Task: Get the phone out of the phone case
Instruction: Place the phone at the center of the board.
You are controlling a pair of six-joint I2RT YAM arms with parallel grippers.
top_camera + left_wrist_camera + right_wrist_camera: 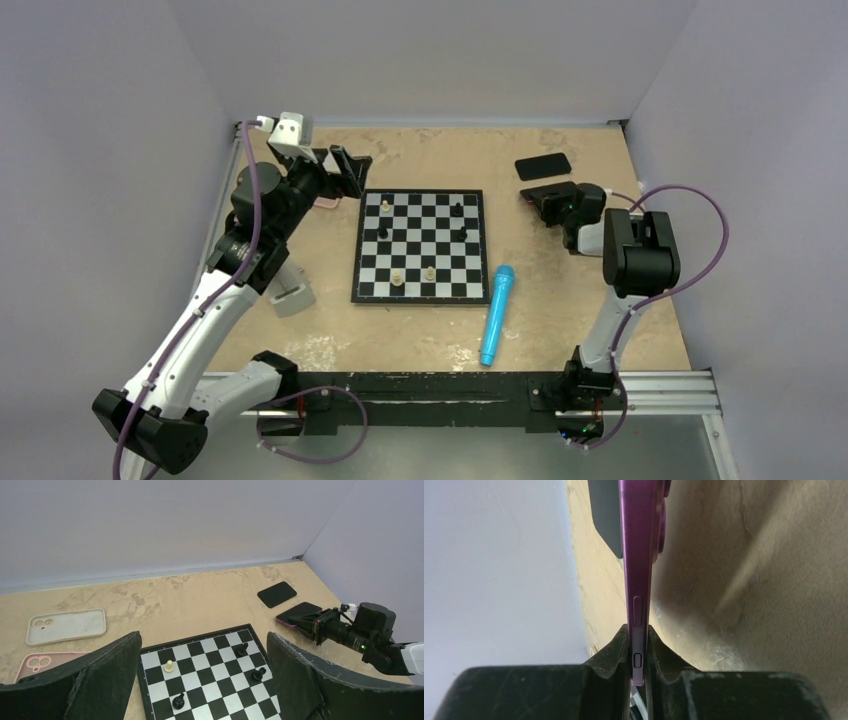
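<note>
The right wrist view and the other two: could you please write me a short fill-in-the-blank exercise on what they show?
1. The right gripper is shut on the edge of a ____ phone.
2. The left gripper holds nothing, and its jaws stand ____.
3. On the table next to the white case lies a second case, coloured ____.

Missing words: purple; open; pink.

Purple phone (pixel 639 540), edge-on, side buttons showing; pinched at one end by right gripper (pixel 638 639). Tan table (pixel 774 580) behind.
</note>
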